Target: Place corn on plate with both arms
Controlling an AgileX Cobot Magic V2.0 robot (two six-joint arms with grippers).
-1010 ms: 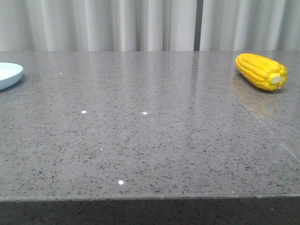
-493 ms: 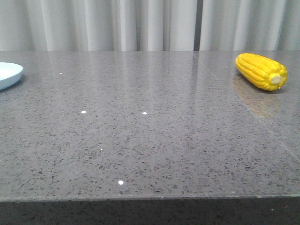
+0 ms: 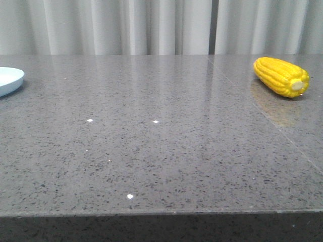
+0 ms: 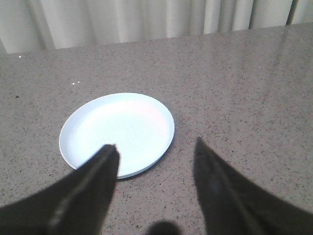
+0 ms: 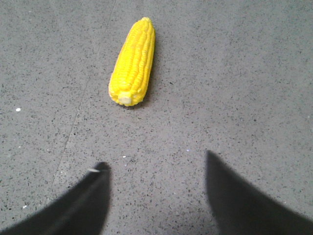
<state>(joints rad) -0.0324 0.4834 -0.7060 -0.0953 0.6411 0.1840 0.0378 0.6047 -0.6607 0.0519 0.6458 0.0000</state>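
Observation:
The yellow corn [image 3: 281, 76] lies on its side on the grey table at the far right of the front view, pale cut end toward the camera. It also shows in the right wrist view [image 5: 133, 62], ahead of my right gripper [image 5: 156, 164], which is open, empty and apart from it. The pale blue-white plate [image 3: 9, 80] sits at the far left edge of the front view, partly cut off. In the left wrist view the plate [image 4: 117, 133] lies just ahead of my left gripper [image 4: 154, 147], which is open and empty. Neither gripper shows in the front view.
The grey speckled stone table [image 3: 161, 146] has its front edge near the bottom of the front view. A seam line [image 3: 262, 113] runs across the table on the right. White curtains [image 3: 151, 25] hang behind the table.
The plate shows as much at the left edge of the front view as before. The corn has not moved.

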